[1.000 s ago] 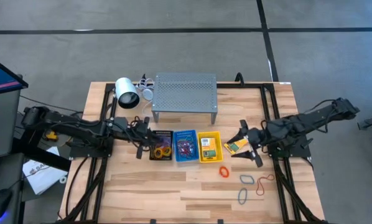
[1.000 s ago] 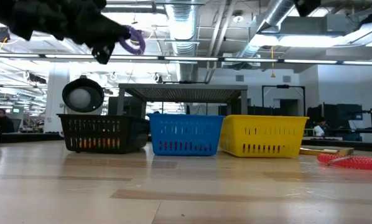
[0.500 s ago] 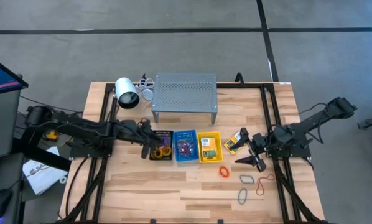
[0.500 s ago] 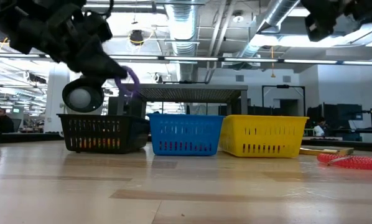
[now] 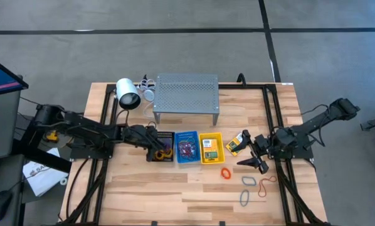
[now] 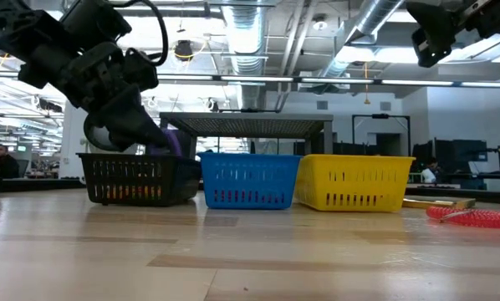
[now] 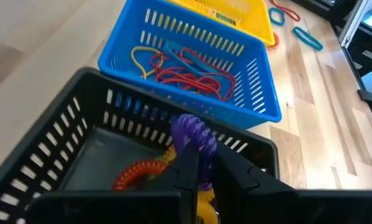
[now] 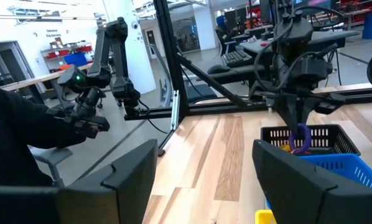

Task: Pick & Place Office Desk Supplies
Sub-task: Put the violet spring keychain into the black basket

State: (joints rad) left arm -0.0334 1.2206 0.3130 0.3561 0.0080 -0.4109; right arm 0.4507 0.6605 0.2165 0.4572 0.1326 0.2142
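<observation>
My left gripper (image 5: 156, 147) (image 7: 204, 163) is over the black basket (image 5: 163, 154), shut on a purple coiled band (image 7: 193, 132) (image 6: 171, 142). Orange and yellow bands (image 7: 138, 174) lie in that basket. The blue basket (image 5: 187, 157) holds red and yellow bands (image 7: 192, 70). A crayon box lies in the yellow basket (image 5: 211, 157). My right gripper (image 5: 254, 161) (image 8: 204, 155) is open and hangs above the table. It is just right of a second crayon box (image 5: 237, 144), which lies flat on the table. Loose bands (image 5: 226, 172) (image 5: 249, 181) lie on the wood nearby. My left gripper pinches the purple coiled band between its two fingers (image 7: 187, 167), which come from above slanting down. The band's upper curve (image 7: 198, 138) sticks out past the fingertips. It is lifted clear, at the level of the black basket's rim.
A grey perforated shelf (image 5: 185, 94) stands behind the baskets, with a white cylinder (image 5: 127, 93) to its left. More bands (image 5: 244, 198) (image 5: 267, 186) lie toward the near right. Bare wood stretches along the near edge. A person shows beyond the table in the right wrist view.
My left gripper has moved down, carrying the purple band from high above the table to the black basket's rim. My right gripper has drawn back from the crayon box toward the near right, then kept still.
</observation>
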